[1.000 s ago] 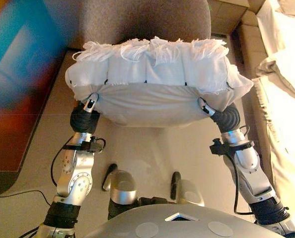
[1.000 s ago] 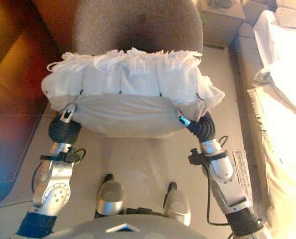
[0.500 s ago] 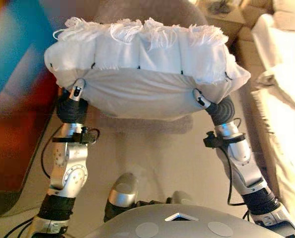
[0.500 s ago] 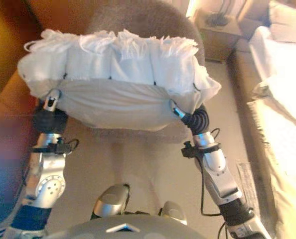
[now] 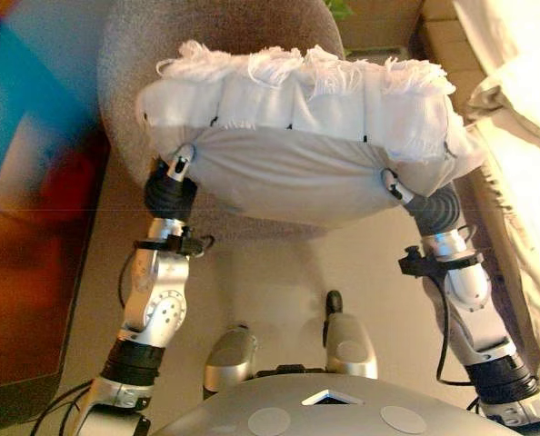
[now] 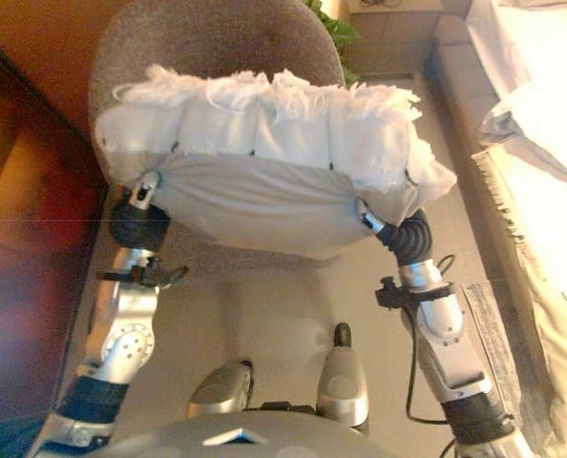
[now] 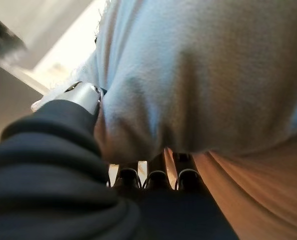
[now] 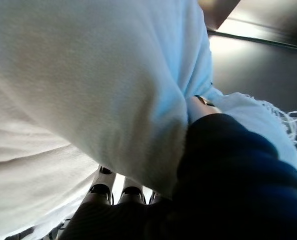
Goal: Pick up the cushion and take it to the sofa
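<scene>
Cushion (image 5: 306,136): white, fringed top band; plain pale grey-white underside. Armchair (image 6: 217,43) behind it: speckled grey-brown fabric (darker towards the middle of the seat). Sofa (image 6: 541,143): cream-white, with a frayed pale throw edge. Floor (image 5: 270,272): plain beige. Plant (image 6: 333,29) at the armchair's far edge: green leaves. Both hands (image 5: 181,163) (image 5: 393,186): silver, dark ribbed covers.

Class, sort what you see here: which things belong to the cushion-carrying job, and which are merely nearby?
Job:
cushion
left hand
right hand
sofa

Nearby:
grey chair
plant
</scene>
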Tool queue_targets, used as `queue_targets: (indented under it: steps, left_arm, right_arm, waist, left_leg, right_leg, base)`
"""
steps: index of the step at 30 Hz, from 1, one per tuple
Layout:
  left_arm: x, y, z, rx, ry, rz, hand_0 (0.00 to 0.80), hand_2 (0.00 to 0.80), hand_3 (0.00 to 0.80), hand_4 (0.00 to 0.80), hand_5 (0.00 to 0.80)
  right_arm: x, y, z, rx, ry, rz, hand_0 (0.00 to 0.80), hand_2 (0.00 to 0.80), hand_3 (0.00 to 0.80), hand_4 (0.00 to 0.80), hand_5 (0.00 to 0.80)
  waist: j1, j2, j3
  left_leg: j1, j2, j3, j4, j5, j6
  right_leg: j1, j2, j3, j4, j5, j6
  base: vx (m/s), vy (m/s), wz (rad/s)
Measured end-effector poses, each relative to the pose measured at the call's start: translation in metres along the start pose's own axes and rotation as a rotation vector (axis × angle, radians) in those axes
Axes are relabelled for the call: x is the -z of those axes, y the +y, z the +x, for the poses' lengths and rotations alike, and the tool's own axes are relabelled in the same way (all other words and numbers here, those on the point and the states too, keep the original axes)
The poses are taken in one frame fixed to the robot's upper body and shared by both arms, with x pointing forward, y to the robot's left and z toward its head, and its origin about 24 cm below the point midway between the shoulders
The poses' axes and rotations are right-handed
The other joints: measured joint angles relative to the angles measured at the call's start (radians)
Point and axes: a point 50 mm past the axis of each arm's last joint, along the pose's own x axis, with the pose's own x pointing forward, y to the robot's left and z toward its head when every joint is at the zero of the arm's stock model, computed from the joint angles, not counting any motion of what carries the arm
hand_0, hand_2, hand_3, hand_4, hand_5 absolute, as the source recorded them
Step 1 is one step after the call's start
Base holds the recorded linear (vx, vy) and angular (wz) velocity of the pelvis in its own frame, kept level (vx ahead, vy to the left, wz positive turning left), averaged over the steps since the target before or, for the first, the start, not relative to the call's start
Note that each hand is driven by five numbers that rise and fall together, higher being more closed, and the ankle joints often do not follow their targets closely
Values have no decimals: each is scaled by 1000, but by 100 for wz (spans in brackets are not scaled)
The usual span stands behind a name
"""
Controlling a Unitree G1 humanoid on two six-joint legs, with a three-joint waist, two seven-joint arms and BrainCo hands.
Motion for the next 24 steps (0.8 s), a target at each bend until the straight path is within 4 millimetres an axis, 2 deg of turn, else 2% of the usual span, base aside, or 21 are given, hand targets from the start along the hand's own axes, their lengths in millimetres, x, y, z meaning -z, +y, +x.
queue_targets:
  steps: [1, 2, 3, 4, 6, 7, 8, 9, 10, 11, 13, 16, 18, 21, 24]
  left_arm:
    - [-3, 0, 1, 5, -8, 7, 800, 800, 800, 800, 800]
    - [-5, -2, 2, 10, -19, -2, 800, 800, 800, 800, 800]
    - [-4, -6, 5, 30, -25, -8, 800, 800, 800, 800, 800]
    - [-3, -6, 4, 32, -16, -2, 800, 800, 800, 800, 800]
    - [-3, -4, 1, 9, -17, -3, 800, 800, 800, 800, 800]
    - [-3, -2, 0, 0, -16, 3, 800, 800, 800, 800, 800]
    - [-5, -1, -3, -5, -23, 6, 800, 800, 800, 800, 800]
    - [-5, -1, -4, -5, -25, 5, 800, 800, 800, 800, 800]
    - [-4, -2, -4, 7, -22, 2, 800, 800, 800, 800, 800]
    - [-5, -1, -4, 10, -19, 2, 800, 800, 800, 800, 800]
    - [-7, 4, -8, 1, -11, 2, 800, 800, 800, 800, 800]
    - [-10, 7, -8, 1, 0, 17, 800, 800, 800, 800, 800]
    - [-11, 8, -8, -1, 0, 24, 800, 800, 800, 800, 800]
    - [-11, 7, -8, -17, -3, 19, 800, 800, 800, 800, 800]
    - [-12, 7, -8, -19, -13, 20, 800, 800, 800, 800, 800]
  right_arm:
    - [-3, 1, 1, -6, -12, 2, 800, 800, 800, 800, 800]
    - [-1, -2, 0, -18, -10, 8, 800, 800, 800, 800, 800]
    - [0, -8, -1, -18, -1, -4, 800, 800, 800, 800, 800]
    - [2, -8, -2, -14, 7, 2, 800, 800, 800, 800, 800]
    - [4, -3, -2, -26, 8, 18, 800, 800, 800, 800, 800]
    - [5, -1, -2, -23, 8, 31, 800, 800, 800, 800, 800]
    - [4, 1, 0, -29, -3, 35, 800, 800, 800, 800, 800]
    - [4, 1, 0, -30, -5, 34, 800, 800, 800, 800, 800]
    - [3, 0, 1, -10, -11, 31, 800, 800, 800, 800, 800]
    - [4, 1, 1, 6, -10, 42, 800, 800, 800, 800, 800]
    - [8, 7, 0, 12, -4, 41, 800, 800, 800, 800, 800]
    - [12, 14, -1, 19, 6, 48, 800, 800, 800, 800, 800]
    - [13, 15, -2, 19, 20, 48, 800, 800, 800, 800, 800]
    - [15, 14, -2, 16, 35, 39, 800, 800, 800, 800, 800]
    - [15, 13, -3, 3, 38, 33, 800, 800, 800, 800, 800]
  waist:
    - [4, -2, 1]
    - [2, 10, -5]
    - [1, -3, -5]
    - [14, -37, -10]
    - [56, -67, -19]
    - [67, -82, -27]
    - [68, -74, -41]
    - [68, -70, -44]
    - [61, -22, -65]
    - [65, -31, -62]
    - [70, -62, -72]
    - [108, -92, -85]
    - [122, -96, -83]
    - [151, -90, -70]
    - [152, -92, -33]
  left_leg:
    - [22, 8, -2, -38, 0, 0]
    - [38, 43, 4, -79, 7, -77]
    - [-28, 54, 70, 15, 19, -100]
    - [-53, 44, 107, 54, 75, -117]
    - [-90, 22, 113, 124, 163, -129]
    - [-87, 19, 133, 61, 154, -93]
    - [-58, 19, 163, -107, 186, -42]
    - [-53, 22, 164, -144, 198, -30]
    - [-1, 38, 163, -319, 221, -15]
    - [17, 33, 161, -368, 243, -33]
    - [31, 33, 157, -411, 264, -29]
    - [37, 31, 142, -428, 272, -30]
    - [41, 32, 129, -428, 273, -33]
    - [38, 44, 132, -418, 267, -44]
    - [13, 68, 131, -389, 254, -60]
  right_leg:
    - [-4, 5, -8, 14, -9, -8]
    - [13, 29, -62, 18, -49, -14]
    - [29, 24, -78, 3, -38, -21]
    - [44, 8, -80, -23, -30, -25]
    - [97, -12, -87, -98, 0, -33]
    - [119, -27, -93, -130, 9, -33]
    - [126, -27, -106, -134, 7, -29]
    - [127, -24, -113, -137, 6, -28]
    - [135, 6, -131, -146, 2, -16]
    - [143, 2, -129, -157, 5, -6]
    - [175, 5, -121, -236, 37, 4]
    - [234, 17, -119, -347, 80, 5]
    - [262, 23, -113, -381, 92, 1]
    - [262, 40, -92, -387, 96, -7]
    - [243, 58, -86, -366, 88, -22]
  base:
    - [432, -406, 37]
    - [523, -510, 63]
    - [299, -323, 77]
    - [301, -291, 52]
    - [279, -186, 13]
    - [239, -88, 21]
    - [248, -67, 20]
    - [269, -46, 45]
    - [310, -54, 46]
    - [295, -45, 45]
    - [238, -25, 17]
    - [257, 6, 14]
    - [282, 33, 21]
    - [347, 68, -4]
    - [421, 75, -6]
